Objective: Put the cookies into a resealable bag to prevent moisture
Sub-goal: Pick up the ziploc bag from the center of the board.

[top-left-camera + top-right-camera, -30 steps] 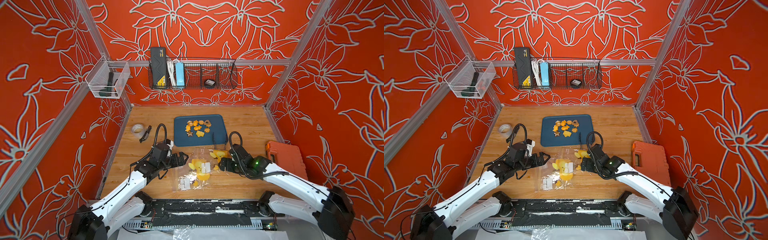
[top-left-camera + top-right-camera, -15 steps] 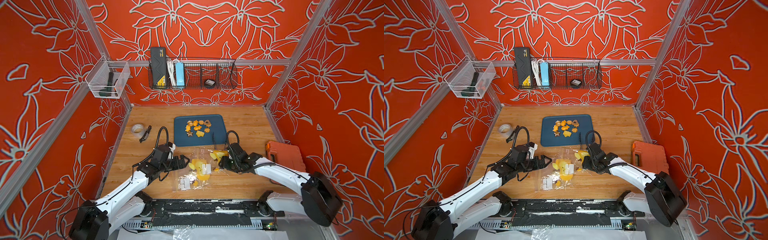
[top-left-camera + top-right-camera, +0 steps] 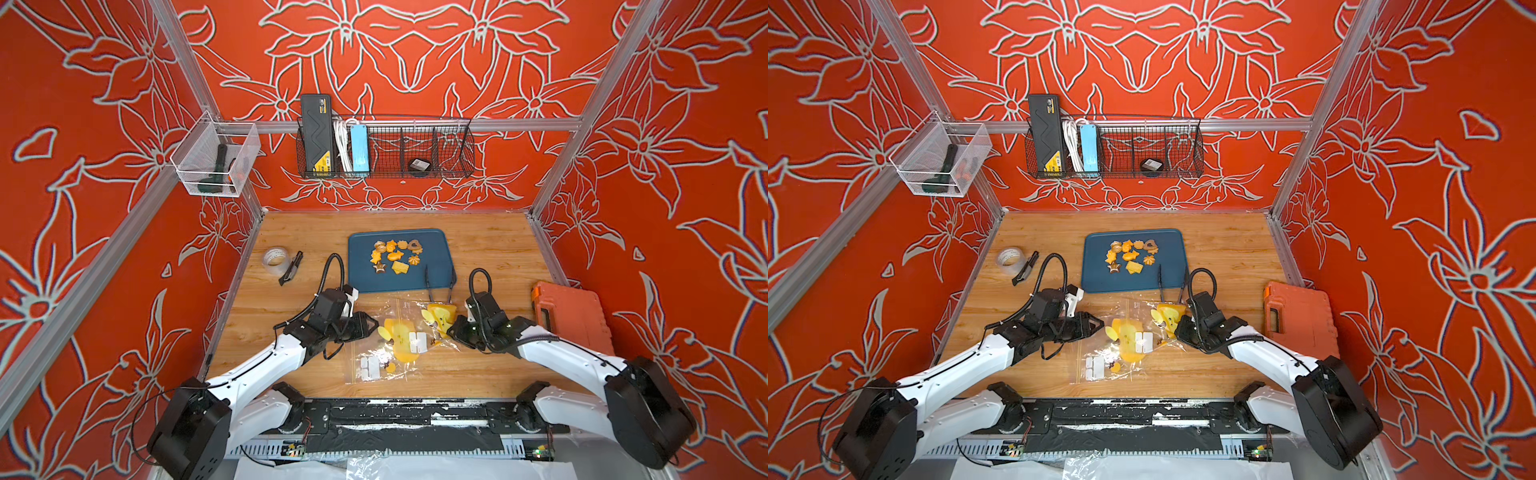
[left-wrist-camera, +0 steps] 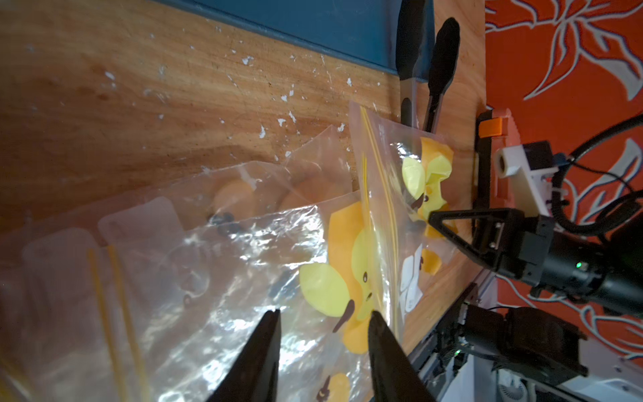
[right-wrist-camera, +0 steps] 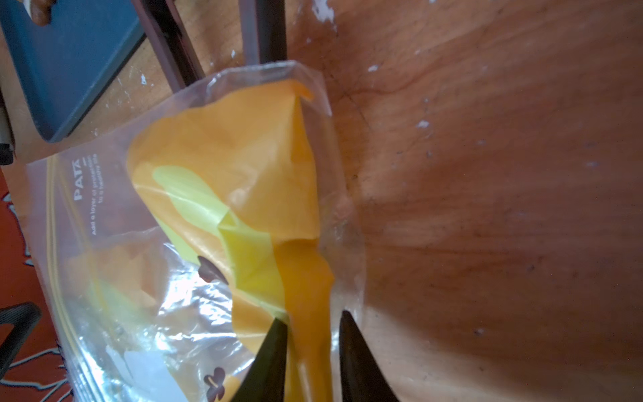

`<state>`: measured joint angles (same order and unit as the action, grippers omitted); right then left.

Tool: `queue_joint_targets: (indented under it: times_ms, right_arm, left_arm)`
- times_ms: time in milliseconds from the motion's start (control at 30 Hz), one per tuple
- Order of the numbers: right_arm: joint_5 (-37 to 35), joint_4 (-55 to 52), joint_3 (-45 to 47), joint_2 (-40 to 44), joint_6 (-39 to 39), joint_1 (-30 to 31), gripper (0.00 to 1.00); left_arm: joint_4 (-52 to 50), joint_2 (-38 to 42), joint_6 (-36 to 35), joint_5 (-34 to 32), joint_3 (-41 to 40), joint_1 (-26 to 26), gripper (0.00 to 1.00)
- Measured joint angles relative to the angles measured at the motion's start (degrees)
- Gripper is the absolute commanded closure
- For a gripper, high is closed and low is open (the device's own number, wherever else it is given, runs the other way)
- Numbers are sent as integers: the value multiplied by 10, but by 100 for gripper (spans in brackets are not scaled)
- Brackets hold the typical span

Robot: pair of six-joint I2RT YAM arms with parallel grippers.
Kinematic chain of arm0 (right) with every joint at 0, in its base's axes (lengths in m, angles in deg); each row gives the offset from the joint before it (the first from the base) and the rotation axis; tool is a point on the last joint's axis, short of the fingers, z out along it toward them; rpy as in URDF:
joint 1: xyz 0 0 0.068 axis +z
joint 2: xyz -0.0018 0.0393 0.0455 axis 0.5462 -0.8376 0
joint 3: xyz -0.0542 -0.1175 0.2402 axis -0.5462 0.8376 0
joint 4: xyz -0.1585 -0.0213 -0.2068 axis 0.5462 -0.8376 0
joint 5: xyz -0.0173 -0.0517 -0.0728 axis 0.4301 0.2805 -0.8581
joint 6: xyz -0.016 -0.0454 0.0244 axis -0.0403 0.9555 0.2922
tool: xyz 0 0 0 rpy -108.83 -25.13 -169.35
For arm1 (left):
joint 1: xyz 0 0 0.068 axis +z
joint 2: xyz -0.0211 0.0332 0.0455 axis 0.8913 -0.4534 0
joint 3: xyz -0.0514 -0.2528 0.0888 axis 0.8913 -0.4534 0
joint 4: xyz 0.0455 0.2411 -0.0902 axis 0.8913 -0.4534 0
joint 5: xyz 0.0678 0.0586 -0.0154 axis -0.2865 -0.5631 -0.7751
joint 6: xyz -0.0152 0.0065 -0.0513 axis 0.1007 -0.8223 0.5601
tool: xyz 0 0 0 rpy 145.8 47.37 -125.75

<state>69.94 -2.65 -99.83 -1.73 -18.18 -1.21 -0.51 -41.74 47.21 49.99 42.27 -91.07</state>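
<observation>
Since a second ago both pincers have drawn in from wide open, and the right arm's big rear joint has swung closer to the middle; the cookies and tray lie where they were, but the crumpled bag has shifted slightly. The left pincer now shows narrowed jaws with a clear gap between the tips; in its wrist view it hovers at the edge of the flat bags, with film visible through the gap. The right pincer is clamped on a bunched orange fold of the crumpled bag; in the wrist view the fold fills the space between the fingers. Both arms reach low from the front rail, forearms slanting inward, pincers facing each other across the bags. The cookies sit in a loose cluster on the blue tray, farther back on the tabletop, none of them bagged. The black tongs lie across the tray's near edge, handles under the crumpled bag.
</observation>
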Motion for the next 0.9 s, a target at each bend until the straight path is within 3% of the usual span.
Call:
queue_joint_targets:
  times_ms: [400, 700, 900]
  right_arm:
    - [16, 12, 7, 0, -7, -12, 76]
    - [19, 11, 7, 0, -7, -15, 76]
    - [19, 11, 7, 0, -7, -15, 77]
  left_arm:
    - [57, -71, 28, 2, 7, -82, 74]
    - [86, -92, 34, -5, 21, -96, 77]
    - [90, -106, 39, -14, 22, -99, 89]
